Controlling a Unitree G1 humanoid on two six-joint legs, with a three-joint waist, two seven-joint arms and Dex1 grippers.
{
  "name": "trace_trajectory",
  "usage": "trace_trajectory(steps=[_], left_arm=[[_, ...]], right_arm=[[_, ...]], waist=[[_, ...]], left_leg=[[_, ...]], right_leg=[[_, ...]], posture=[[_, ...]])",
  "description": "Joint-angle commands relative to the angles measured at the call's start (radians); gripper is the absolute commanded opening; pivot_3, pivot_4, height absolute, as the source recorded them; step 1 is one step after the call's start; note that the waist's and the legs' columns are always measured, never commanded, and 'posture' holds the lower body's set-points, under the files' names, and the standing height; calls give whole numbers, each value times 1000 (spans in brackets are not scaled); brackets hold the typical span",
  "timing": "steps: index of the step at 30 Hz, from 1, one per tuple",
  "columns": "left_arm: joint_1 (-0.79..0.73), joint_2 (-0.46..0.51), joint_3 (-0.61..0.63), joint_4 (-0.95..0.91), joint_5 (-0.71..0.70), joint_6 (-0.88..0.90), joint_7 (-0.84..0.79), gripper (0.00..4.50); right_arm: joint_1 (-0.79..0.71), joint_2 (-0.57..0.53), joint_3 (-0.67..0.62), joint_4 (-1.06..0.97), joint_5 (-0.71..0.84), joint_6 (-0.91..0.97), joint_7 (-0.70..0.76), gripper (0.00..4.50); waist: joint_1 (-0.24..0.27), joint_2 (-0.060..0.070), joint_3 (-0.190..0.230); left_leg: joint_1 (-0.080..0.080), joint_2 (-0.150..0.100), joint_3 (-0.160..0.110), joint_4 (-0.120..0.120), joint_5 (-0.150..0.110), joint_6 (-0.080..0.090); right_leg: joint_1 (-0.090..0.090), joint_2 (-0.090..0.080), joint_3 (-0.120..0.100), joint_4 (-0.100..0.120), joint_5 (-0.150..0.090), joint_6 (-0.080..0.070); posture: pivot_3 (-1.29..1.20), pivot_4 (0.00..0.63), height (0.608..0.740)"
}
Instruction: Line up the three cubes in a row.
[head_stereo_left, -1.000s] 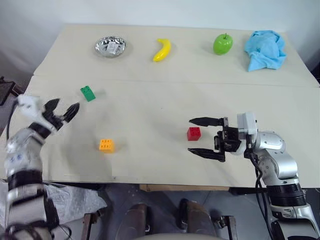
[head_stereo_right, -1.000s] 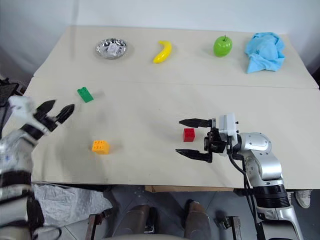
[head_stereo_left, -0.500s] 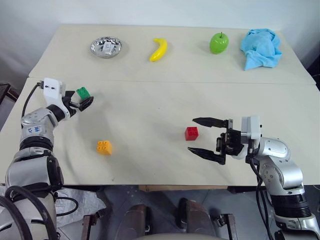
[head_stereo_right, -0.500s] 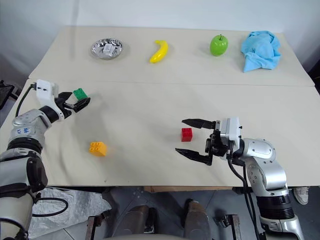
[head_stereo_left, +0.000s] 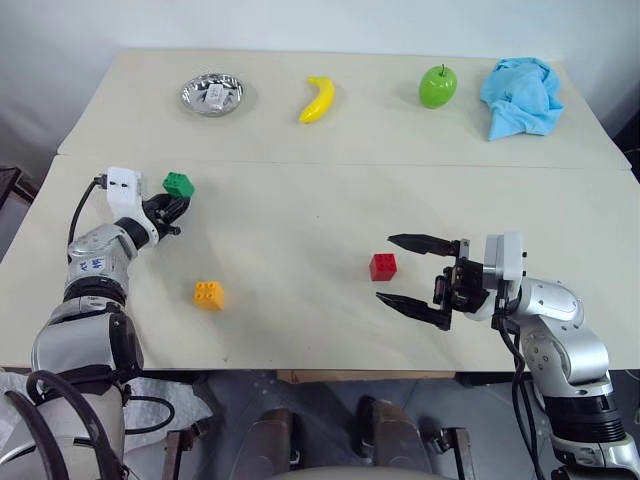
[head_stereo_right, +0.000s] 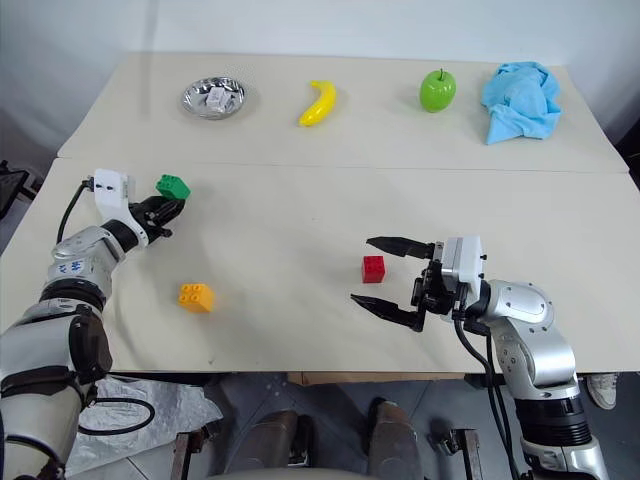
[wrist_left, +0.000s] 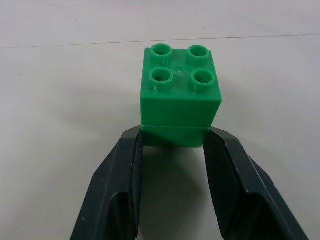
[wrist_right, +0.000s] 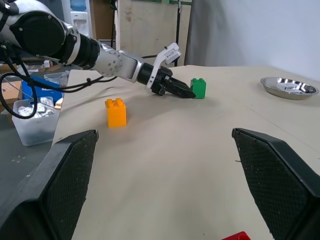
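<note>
Since a second ago, my left hand (wrist_left: 173, 137) has reached the green cube (head_stereo_left: 179, 184) near the bench's (head_stereo_left: 300, 200) left edge and now pinches its lower half. Right hand (head_stereo_left: 407, 271) stays spread wide, fingers flanking the red cube (head_stereo_left: 384, 266) without touching. Orange-yellow cube (head_stereo_left: 208, 294) sits apart, nearer the front edge. Beige bench top shows a seam across; beyond lie a steel bowl (head_stereo_left: 211, 94), banana (head_stereo_left: 318, 98), apple (head_stereo_left: 438, 86) and blue cloth (head_stereo_left: 522, 94), with a white wall behind.
</note>
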Motion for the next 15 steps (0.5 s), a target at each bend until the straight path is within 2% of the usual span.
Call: trace_trajectory(steps=[1, 9, 13, 15], left_arm=[[41, 3, 30, -31, -38, -30, -80, 1425], [83, 32, 50, -138, -92, -98, -290, 1425], [52, 23, -58, -278, -65, -111, -546, 1425], [33, 17, -97, -315, -58, -96, -609, 1425]], right_arm=[[6, 1, -8, -31, 14, -8, -3, 4500], [16, 1, -4, -44, 18, -3, -6, 4500], [45, -27, -33, -66, 39, 10, 5, 4500], [60, -45, -49, -74, 50, 17, 9, 4500]], waist=[[0, 0, 0], [1, 0, 0], [10, 0, 0], [14, 0, 0]], left_leg=[[0, 0, 0, 0, 0, 0], [0, 0, 0, 0, 0, 0], [-1, 0, -1, 1, 0, 0], [-1, 0, 0, 1, 0, 0]], right_leg=[[0, 0, 0, 0, 0, 0], [0, 0, 0, 0, 0, 0], [0, 0, 0, 0, 0, 0], [0, -1, 0, 0, 0, 0]], posture=[[0, 150, 740], [0, 150, 740], [0, 150, 740], [0, 150, 740]])
